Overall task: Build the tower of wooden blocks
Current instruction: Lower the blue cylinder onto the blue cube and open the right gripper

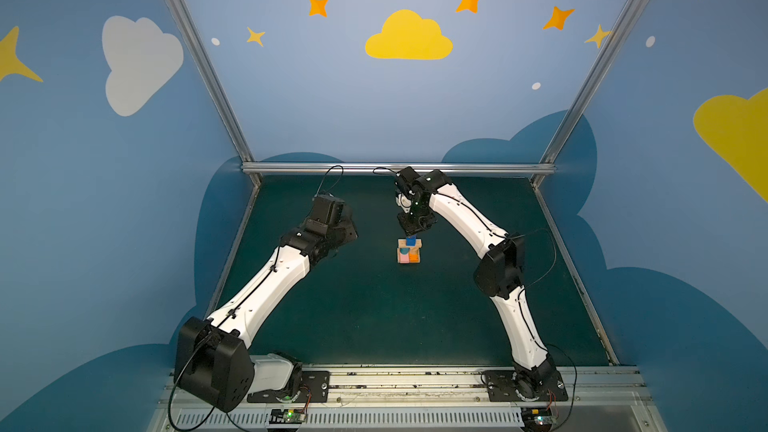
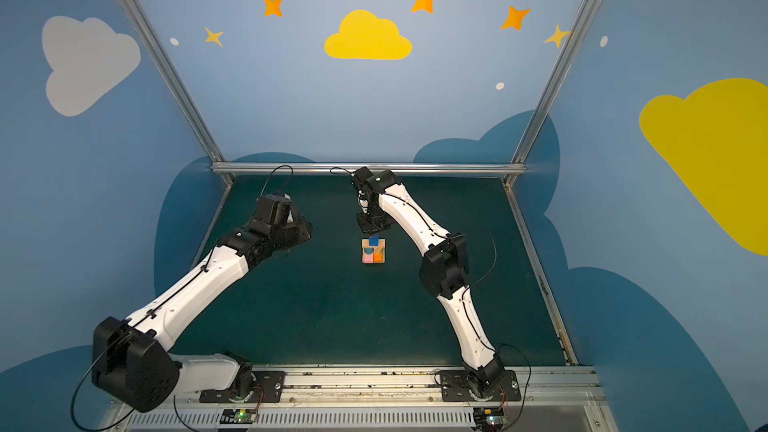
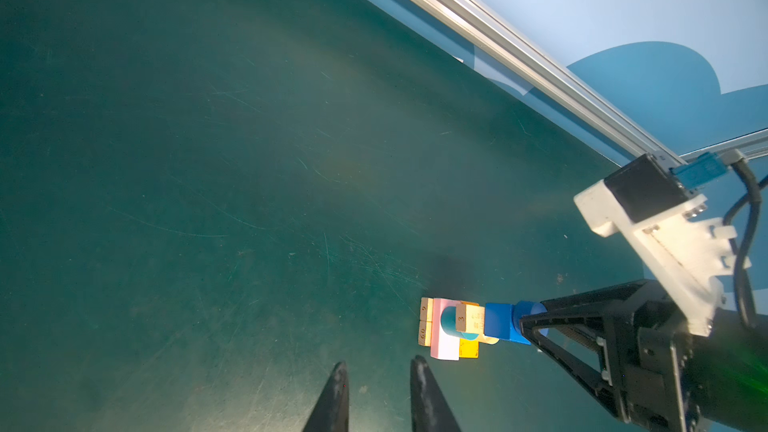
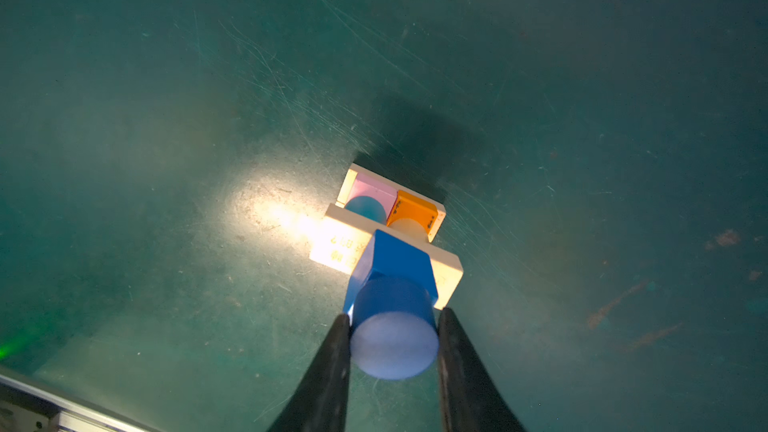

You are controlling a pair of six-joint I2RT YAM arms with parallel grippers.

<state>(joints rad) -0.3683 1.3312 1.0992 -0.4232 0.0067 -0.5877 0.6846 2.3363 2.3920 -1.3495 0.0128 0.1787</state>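
Right wrist view puts the right gripper (image 4: 395, 314) astride the dark-blue cylinder (image 4: 395, 338), a short smooth round with a pale matte end face, which sits on the blue cube (image 4: 395, 255). Its black tapered fingers (image 4: 328, 367) stand close against both sides of the cylinder. Whether they press on it or merely flank it cannot be told.

The cube rests on a tan wood bar (image 4: 332, 249) laid crosswise, bright with glare and faintly printed. Under that bar stand the teal cylinder (image 4: 365, 207) and the tan cylinder (image 4: 409, 226), on the pink bar (image 4: 376, 187) and the orange bar (image 4: 415, 207), which lie side by side. Two base bars (image 3: 424, 322) of raw wood, with numbers stamped on their ends, lie at the bottom.

In both top views the wood block tower (image 1: 409, 251) (image 2: 373, 251) stands mid-counter, somewhat toward the far side, and the right gripper's black body overhangs its top and hides the cylinder.

The left gripper (image 3: 379, 361) hangs to the left of the tower, apart from it, its jaws partly spread with nothing between them.

The counter (image 4: 166, 118) is a dark green mat, finely scratched, edged at the far side by an aluminium rail (image 1: 395, 168).
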